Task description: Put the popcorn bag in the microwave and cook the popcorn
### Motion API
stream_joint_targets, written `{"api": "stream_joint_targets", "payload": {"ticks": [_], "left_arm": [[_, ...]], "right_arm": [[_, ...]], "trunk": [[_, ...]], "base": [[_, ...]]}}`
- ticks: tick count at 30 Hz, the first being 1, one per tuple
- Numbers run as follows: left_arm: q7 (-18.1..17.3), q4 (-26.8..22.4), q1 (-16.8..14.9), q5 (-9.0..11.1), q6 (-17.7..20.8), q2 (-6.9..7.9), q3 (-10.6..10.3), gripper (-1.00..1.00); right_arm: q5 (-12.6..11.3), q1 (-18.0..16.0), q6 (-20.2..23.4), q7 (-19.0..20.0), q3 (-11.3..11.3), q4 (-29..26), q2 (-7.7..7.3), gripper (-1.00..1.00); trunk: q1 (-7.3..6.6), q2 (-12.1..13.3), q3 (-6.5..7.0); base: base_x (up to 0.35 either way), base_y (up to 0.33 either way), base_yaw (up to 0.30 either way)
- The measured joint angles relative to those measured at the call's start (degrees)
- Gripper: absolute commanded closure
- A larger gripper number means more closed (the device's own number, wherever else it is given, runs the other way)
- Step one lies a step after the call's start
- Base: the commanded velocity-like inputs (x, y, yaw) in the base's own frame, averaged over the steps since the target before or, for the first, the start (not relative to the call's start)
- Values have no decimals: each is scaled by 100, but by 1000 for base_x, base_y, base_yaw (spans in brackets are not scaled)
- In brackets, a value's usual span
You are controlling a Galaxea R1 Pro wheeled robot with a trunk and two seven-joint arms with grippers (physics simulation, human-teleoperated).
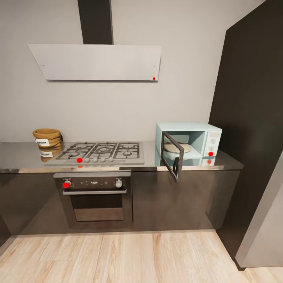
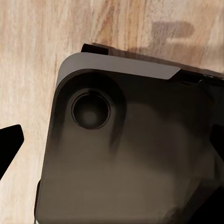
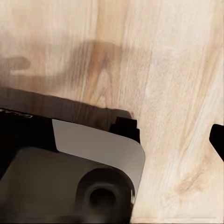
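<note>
One brown popcorn bag with a white label stands at the left of the grey countertop (image 1: 23, 157). Kernels are too small to make out. The mint-blue microwave (image 1: 196, 128) sits at the counter's right end, its dark glass door (image 1: 173, 155) swung open toward me and a round plate (image 1: 177, 148) inside. My left gripper (image 2: 112, 144) and right gripper (image 3: 112, 140) hang over my dark base and the wooden floor, fingers spread wide with nothing between them.
A steel gas hob (image 1: 100, 152) lies between the bag and the microwave, with a built-in oven (image 1: 96, 196) below and a white hood (image 1: 96, 62) above. A tall dark cabinet (image 1: 251, 118) and a silver fridge side (image 1: 265, 220) close off the right. Wooden floor (image 1: 118, 257) stretches before the cabinets.
</note>
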Motion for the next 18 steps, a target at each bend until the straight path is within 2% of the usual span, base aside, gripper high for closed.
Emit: {"api": "stream_joint_targets", "payload": {"ticks": [5,11,18], "left_arm": [[0,-1,0,0,-2,0,-1,-100],[0,0,0,0,1,0,-4,-100],[-7,-13,0,-5,-1,0,-9,-100]], "right_arm": [[-8,197,84,-23,-8,5,-2,-100],[5,210,117,-47,-7,5,4,-100],[7,210,80,-275,-6,5,58,-100]], "trunk": [[0,0,1],[0,0,1],[0,0,1]], "base": [[0,0,59],[0,0,265],[0,0,299]]}}
